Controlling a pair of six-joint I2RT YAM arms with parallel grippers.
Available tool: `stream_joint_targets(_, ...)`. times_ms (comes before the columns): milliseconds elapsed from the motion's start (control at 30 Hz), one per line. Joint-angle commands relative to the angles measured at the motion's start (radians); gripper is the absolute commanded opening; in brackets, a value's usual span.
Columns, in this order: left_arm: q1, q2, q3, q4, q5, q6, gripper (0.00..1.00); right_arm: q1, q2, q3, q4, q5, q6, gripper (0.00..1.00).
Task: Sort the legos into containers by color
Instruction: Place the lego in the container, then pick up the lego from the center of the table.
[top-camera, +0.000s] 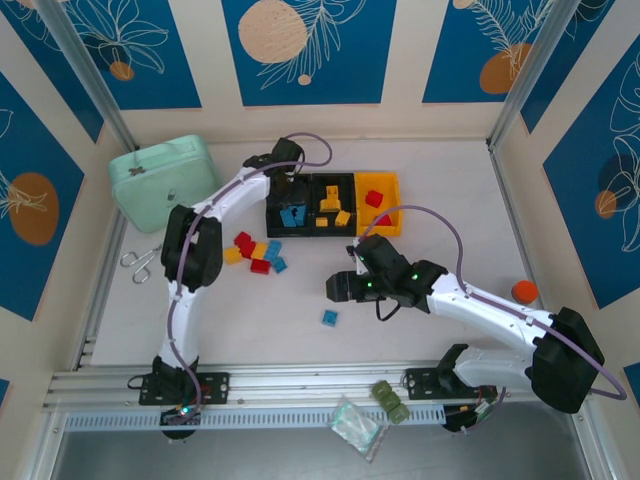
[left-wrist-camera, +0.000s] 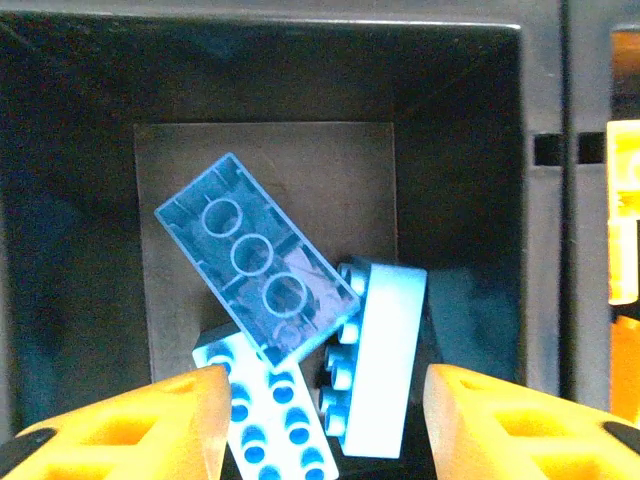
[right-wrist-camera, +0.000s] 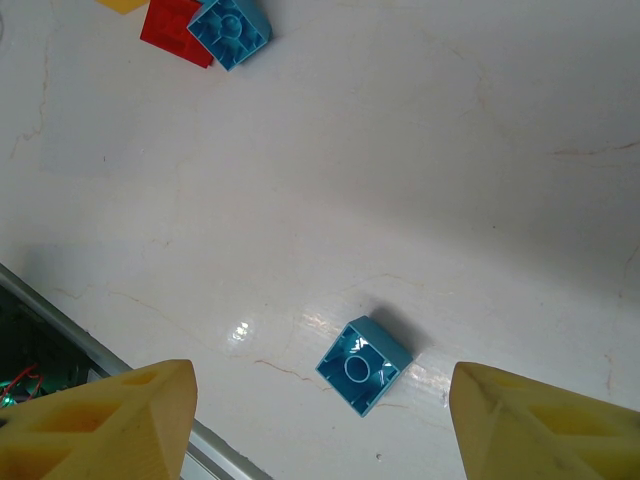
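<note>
Left wrist view: your left gripper (left-wrist-camera: 325, 400) hangs unclenched and empty over three blue legos (left-wrist-camera: 265, 270) piled in the black container (left-wrist-camera: 460, 150). Your right gripper (right-wrist-camera: 322, 375), spread wide and grasping nothing, hovers over a lone blue brick (right-wrist-camera: 362, 365) on the table (right-wrist-camera: 450, 150); a red brick (right-wrist-camera: 175, 30) lies at 11 o'clock.

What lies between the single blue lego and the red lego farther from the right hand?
Nothing. In the right wrist view, the table between the single blue lego and the red lego is bare.
</note>
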Motion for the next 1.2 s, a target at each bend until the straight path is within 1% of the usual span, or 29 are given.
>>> stream_joint_targets(0, -0.015, -0.127, -0.039, -0.004, -0.007, 0.019, 0.53, -0.001, 0.003, -0.001, 0.009, -0.009, 0.012, 0.68)
stream_joint_targets(200, -0.044, -0.285, -0.209, 0.027, -0.001, 0.026, 0.54, 0.006, -0.003, 0.006, -0.002, -0.003, 0.004, 0.68)
stream_joint_targets(400, -0.072, -0.452, -0.431, 0.033, -0.018, 0.000, 0.57, 0.010, -0.026, 0.000, -0.012, 0.005, 0.002, 0.68)
stream_joint_targets(533, -0.107, -0.566, -0.612, 0.071, -0.023, -0.086, 0.60, 0.010, -0.043, -0.013, -0.013, 0.015, 0.005, 0.68)
stream_joint_targets(633, -0.145, -0.609, -0.722, 0.099, -0.046, -0.161, 0.62, 0.006, -0.042, -0.020, -0.008, 0.013, 0.005, 0.68)
stream_joint_targets(733, -0.175, -0.612, -0.785, 0.117, -0.092, -0.230, 0.64, 0.007, -0.035, -0.020, -0.004, 0.007, 0.002, 0.68)
stream_joint_targets(867, -0.192, -0.577, -0.808, 0.121, -0.106, -0.294, 0.65, 0.007, -0.038, -0.024, -0.007, 0.011, 0.001, 0.68)
stream_joint_targets(1100, -0.205, -0.517, -0.794, 0.126, -0.125, -0.327, 0.65, 0.002, -0.062, -0.060, 0.000, 0.016, 0.016, 0.68)
stream_joint_targets(1167, -0.206, -0.494, -0.780, 0.106, -0.145, -0.337, 0.65, 0.000, -0.068, -0.066, -0.002, 0.017, 0.018, 0.68)
